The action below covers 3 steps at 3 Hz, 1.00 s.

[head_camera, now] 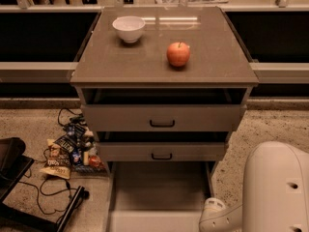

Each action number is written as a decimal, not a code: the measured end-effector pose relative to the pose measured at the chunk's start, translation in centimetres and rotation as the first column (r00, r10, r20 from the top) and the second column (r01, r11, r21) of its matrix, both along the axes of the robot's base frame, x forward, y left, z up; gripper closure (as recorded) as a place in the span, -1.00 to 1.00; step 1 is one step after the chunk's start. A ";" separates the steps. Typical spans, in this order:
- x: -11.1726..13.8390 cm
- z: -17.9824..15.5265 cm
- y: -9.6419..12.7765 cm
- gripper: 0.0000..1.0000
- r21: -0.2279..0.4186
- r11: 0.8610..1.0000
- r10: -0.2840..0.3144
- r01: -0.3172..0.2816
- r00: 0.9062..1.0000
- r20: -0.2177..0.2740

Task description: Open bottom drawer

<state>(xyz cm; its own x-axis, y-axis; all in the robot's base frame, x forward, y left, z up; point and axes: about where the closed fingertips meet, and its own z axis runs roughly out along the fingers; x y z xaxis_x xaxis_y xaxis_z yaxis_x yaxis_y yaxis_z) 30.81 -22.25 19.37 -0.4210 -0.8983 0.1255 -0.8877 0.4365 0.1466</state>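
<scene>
The bottom drawer (pixel 161 190) of the grey-taupe cabinet (pixel 164 66) stands pulled far out towards me. Its plain grey inside shows, with nothing in it. Its front lies at the lower frame edge and its handle is out of view. The middle drawer (pixel 161 151) and the top drawer (pixel 161 117) each stand out a little, with a dark gap above. My gripper is out of view below the frame. Only the white arm link (pixel 215 215) shows, just right of the drawer's front right corner.
A white bowl (pixel 129 28) and a red apple (pixel 178 54) sit on the cabinet top. Snack packets (pixel 70 151) and black cables (pixel 53 192) lie on the floor to the left, by a black object (pixel 9 161). My white body (pixel 275 187) fills the lower right.
</scene>
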 end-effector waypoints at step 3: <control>0.0 0.0 0.0 -0.91 0.000 1.000 0.000 0.000 1.000 0.000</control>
